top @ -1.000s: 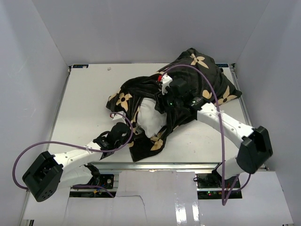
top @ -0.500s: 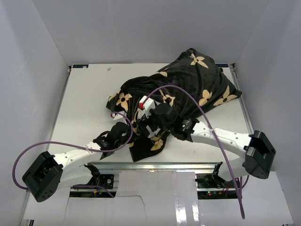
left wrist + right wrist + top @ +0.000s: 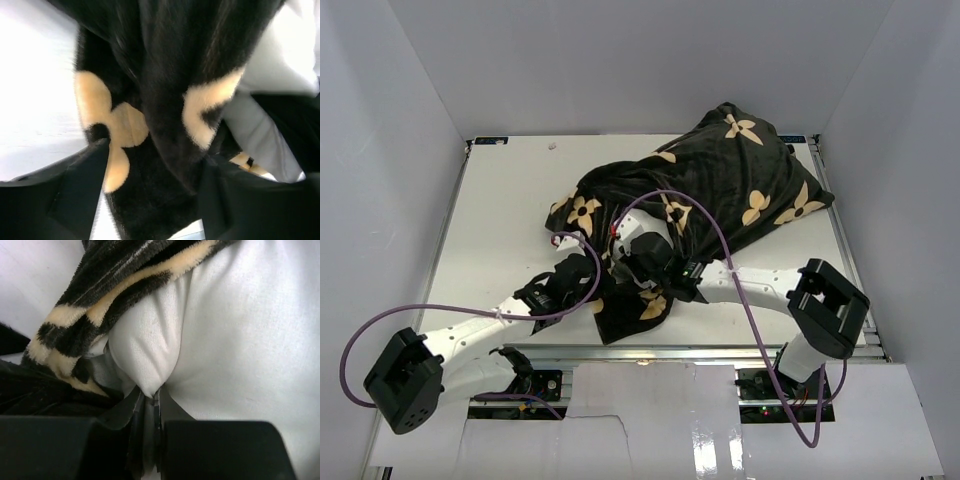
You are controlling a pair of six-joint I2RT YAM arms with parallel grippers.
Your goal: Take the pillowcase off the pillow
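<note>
The black pillowcase [image 3: 740, 180] with tan flower motifs lies bunched from the table's middle to the back right. It covers most of the white pillow [image 3: 240, 340]. My right gripper [image 3: 150, 395] is shut on a pinched fold of the pillow's bare white end, right beside the pillowcase's hem [image 3: 115, 285]. In the top view that gripper [image 3: 625, 258] sits at the cover's near opening, and the arm hides the pillow there. My left gripper [image 3: 155, 195] is open, its fingers [image 3: 75, 190] straddling a hanging fold of pillowcase [image 3: 165, 100]. A strip of pillow [image 3: 285, 55] shows to its right.
Bare white table [image 3: 505, 230] stretches to the left of the cover. White walls [image 3: 410, 150] close in three sides. Purple cables [image 3: 720, 215] loop over both arms. The front edge with its metal rail [image 3: 720, 352] runs just below the fabric.
The right arm came down a short way from just above the pillow and shut on the pillow's white end. The left gripper opened and let go of the fold.
</note>
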